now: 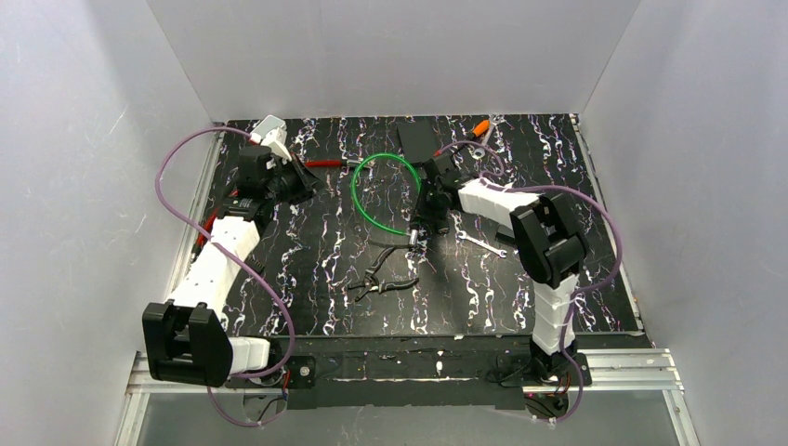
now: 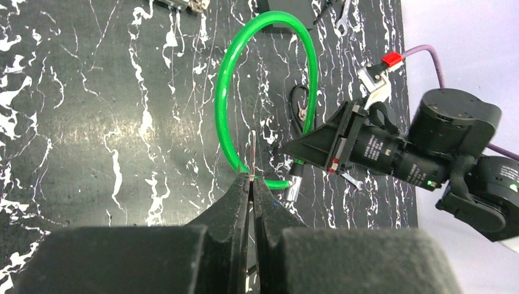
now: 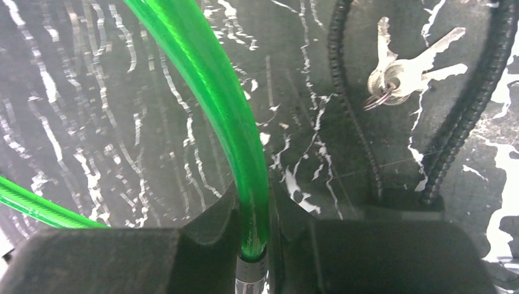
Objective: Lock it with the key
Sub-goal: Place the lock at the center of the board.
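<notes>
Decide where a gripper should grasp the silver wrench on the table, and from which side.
Probably mid-shank, from straight above, fingers straddling its narrow width. The wrench lies flat on the table, so no side approach gets under it, and the shank looks slimmer than its heads.

A robotics lab cell: white panel walls (image 1: 372, 56) box in a black marbled table (image 1: 307, 307), aluminium rail (image 1: 632, 364) at its near edge

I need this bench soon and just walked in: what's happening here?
The right pincer is shut on the green cable lock near its metal end. The left pincer pinches a thin metal blade, probably a key, pointing toward that cable. It is not in the lock yet. A bunch of keys lies on the table.
</notes>
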